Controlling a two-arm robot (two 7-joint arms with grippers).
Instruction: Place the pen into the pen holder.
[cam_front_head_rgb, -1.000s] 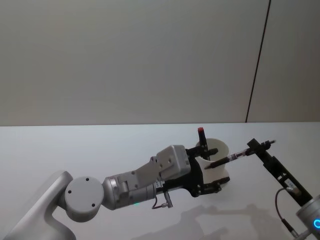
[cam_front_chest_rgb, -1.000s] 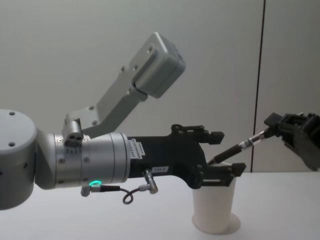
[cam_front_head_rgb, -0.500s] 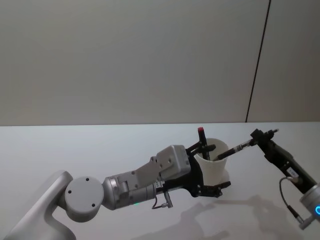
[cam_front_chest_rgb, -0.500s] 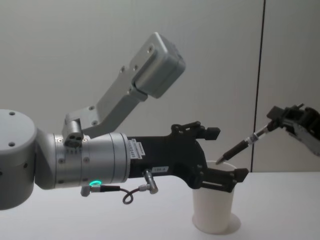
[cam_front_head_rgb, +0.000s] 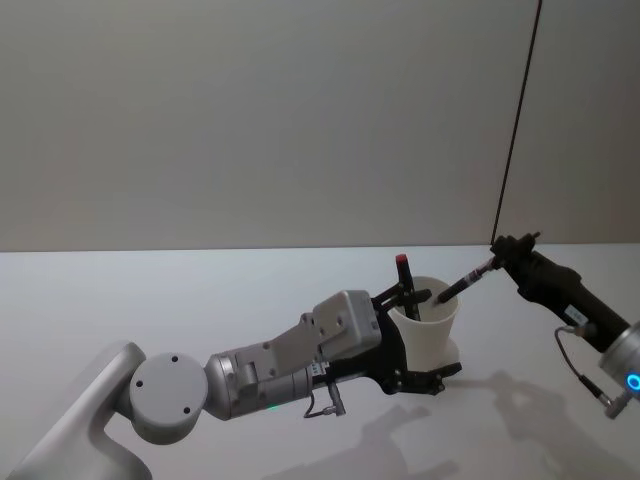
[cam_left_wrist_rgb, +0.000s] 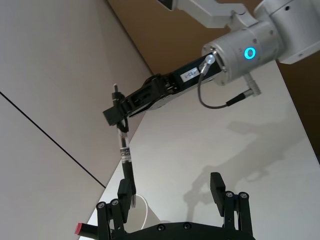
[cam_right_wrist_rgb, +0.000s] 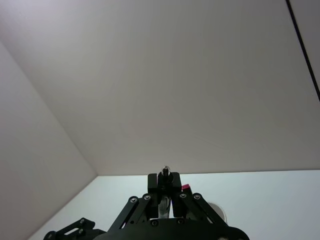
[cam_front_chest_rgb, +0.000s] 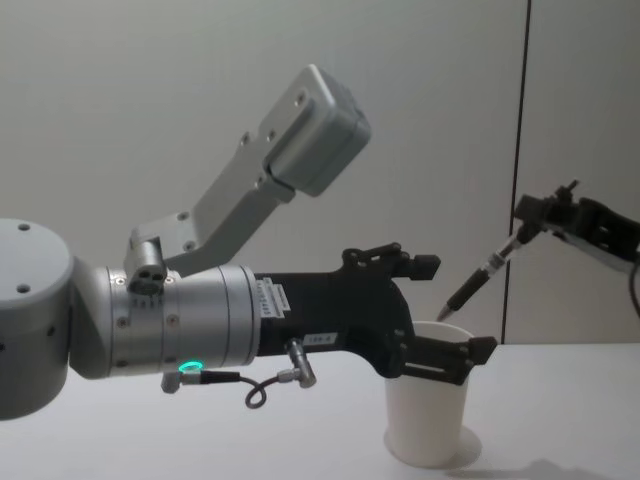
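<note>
A bare white table (cam_front_head_rgb: 150, 300) fills the lower part of the head view. Behind it stands a plain grey wall (cam_front_head_rgb: 250, 120), with a dark vertical seam (cam_front_head_rgb: 515, 130) at the right.

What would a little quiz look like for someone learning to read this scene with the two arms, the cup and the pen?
1. True or false: the pen lies flat on the table.
2. Which gripper holds the pen: A) the left gripper, B) the right gripper, C) neither?
3. Fill in: the left gripper's open fingers stand on either side of the ____.

Key
1. False. It is held in the air, slanting down, its tip at the rim of the pen holder.
2. B. The right gripper is shut on the pen's upper end.
3. Pen holder, the white paper cup standing upright on the table.
</note>
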